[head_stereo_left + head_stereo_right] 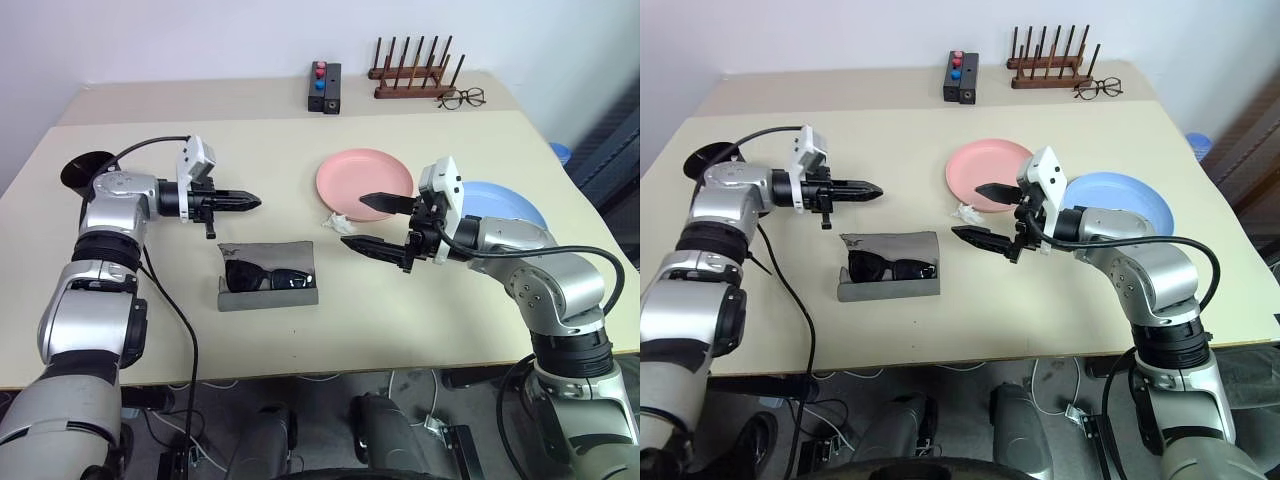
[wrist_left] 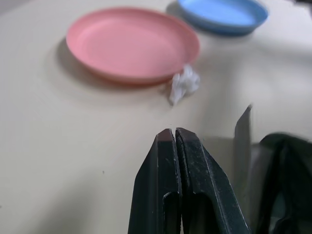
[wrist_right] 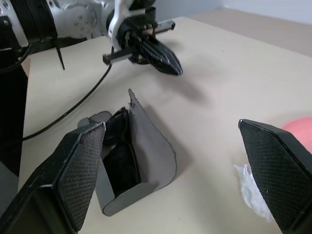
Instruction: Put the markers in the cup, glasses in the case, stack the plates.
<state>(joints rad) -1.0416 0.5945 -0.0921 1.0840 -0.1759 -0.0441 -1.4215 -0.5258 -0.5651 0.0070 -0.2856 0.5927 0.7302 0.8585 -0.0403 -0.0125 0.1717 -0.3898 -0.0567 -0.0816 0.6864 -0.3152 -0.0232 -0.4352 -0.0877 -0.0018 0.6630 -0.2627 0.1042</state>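
The black sunglasses [image 1: 268,277] lie inside the grey case [image 1: 262,253], whose flap [image 3: 151,141] stands open. A pink plate [image 1: 365,175] and a blue plate [image 1: 512,203] sit apart, side by side on the table. The black cup [image 1: 84,170] stands at the far left, partly behind my left arm. The markers are out of view. My left gripper [image 1: 252,202] is shut and empty, hovering above the table just beyond the case. My right gripper [image 1: 354,221] is open and empty, to the right of the case and in front of the pink plate.
A crumpled white scrap [image 1: 337,223] lies by the pink plate's near edge. At the table's far side are a black box [image 1: 324,88] with red and blue knobs, a wooden peg rack [image 1: 412,72] and thin-rimmed spectacles [image 1: 462,97].
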